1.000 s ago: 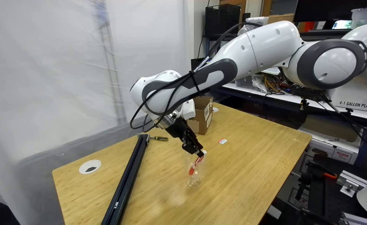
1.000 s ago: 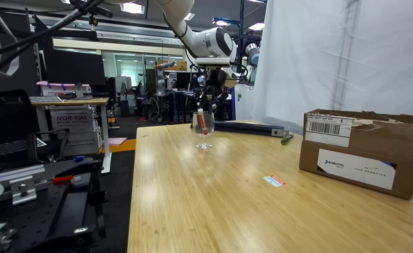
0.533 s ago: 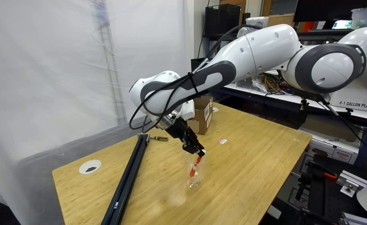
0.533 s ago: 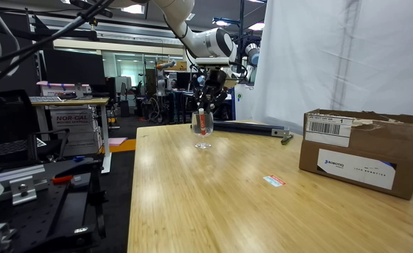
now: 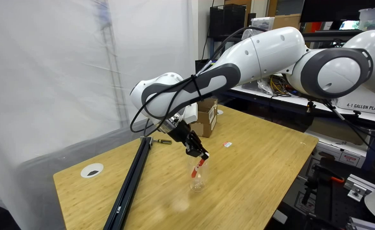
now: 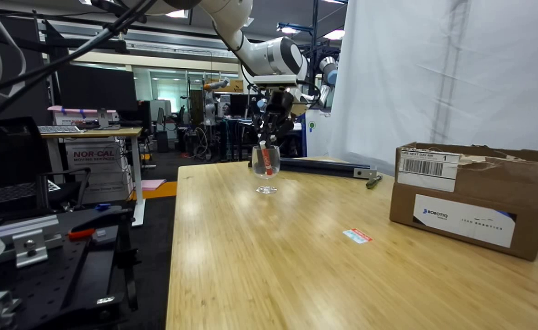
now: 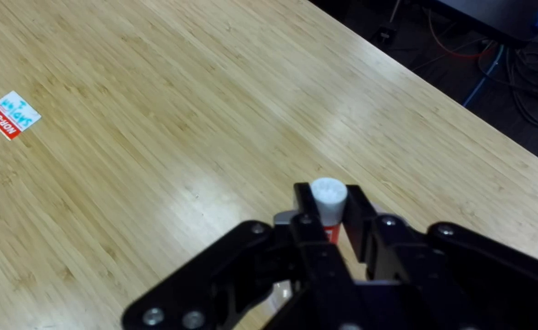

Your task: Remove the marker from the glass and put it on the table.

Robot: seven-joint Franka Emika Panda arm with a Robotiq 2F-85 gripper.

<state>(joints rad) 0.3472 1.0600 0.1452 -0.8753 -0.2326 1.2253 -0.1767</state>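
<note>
The marker is red with a white cap and leans inside the glass, its lower end within the bowl. In an exterior view the marker and the clear stemmed glass stand near the far end of the table. My gripper is at the glass's mouth, angled down. In the wrist view the gripper's two fingers press on both sides of the marker's white cap. The glass is mostly hidden behind the fingers there; a small shiny part shows.
A long black bar lies beside the glass. A screwdriver, a brown cardboard box and a red-and-white sticker are on the table. The table edge shows in the wrist view.
The fingers have closed in on the marker's cap. The marker has shifted and changed its tilt in the glass. The glass has moved slightly. The arm has shifted a little.
</note>
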